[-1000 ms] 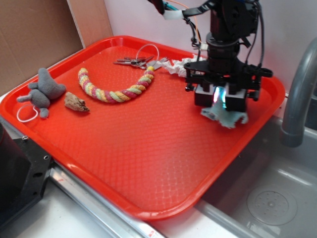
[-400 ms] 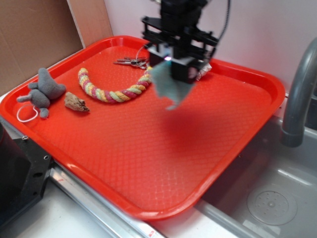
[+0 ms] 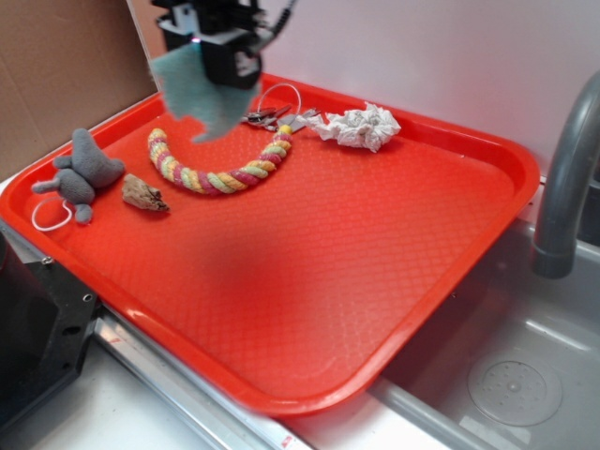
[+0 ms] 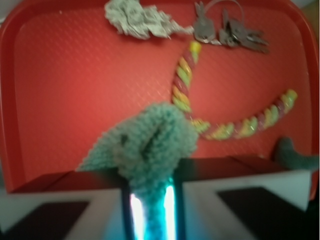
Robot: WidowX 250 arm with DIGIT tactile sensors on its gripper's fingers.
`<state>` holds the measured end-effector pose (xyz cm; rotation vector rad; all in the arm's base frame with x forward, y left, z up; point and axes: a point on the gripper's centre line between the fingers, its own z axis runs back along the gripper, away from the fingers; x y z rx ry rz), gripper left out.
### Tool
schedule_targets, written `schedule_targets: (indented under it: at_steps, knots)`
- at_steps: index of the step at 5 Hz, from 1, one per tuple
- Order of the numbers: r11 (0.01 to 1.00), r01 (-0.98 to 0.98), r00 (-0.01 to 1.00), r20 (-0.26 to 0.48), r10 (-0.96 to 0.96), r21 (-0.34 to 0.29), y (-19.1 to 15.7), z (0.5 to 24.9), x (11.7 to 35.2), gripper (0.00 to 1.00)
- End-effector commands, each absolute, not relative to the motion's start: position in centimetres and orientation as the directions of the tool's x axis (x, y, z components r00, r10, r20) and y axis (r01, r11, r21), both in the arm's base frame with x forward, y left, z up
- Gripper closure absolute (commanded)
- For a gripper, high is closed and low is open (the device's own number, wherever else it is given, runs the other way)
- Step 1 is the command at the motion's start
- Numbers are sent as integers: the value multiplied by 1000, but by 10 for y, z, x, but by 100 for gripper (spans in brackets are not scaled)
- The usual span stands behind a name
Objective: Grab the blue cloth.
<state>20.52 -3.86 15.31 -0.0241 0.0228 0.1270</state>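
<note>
The blue cloth (image 3: 199, 92) hangs bunched in the air over the tray's far left corner, above the end of the rope toy. My gripper (image 3: 217, 49) is shut on its top edge, high at the upper left of the exterior view and partly cut off by the frame. In the wrist view the fuzzy blue cloth (image 4: 150, 142) fills the narrow gap of my gripper (image 4: 150, 192), pinched between the two pads, with the tray far below.
On the red tray (image 3: 309, 281) lie a crumpled white paper towel (image 3: 358, 127), a key bunch (image 3: 267, 115), a coloured rope toy (image 3: 220, 169), a grey plush (image 3: 82, 173) and a small brown piece (image 3: 143, 194). A grey faucet (image 3: 567, 178) and sink stand on the right.
My gripper has carried the blue cloth from low over the tray's right side up and leftward to above the far left corner. The paper towel is now uncovered.
</note>
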Motion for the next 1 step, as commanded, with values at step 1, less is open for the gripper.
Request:
schedule_targets:
  at_steps: [1]
  knots:
    - [990,-134,990,36,135,-44,-21,167,201,100]
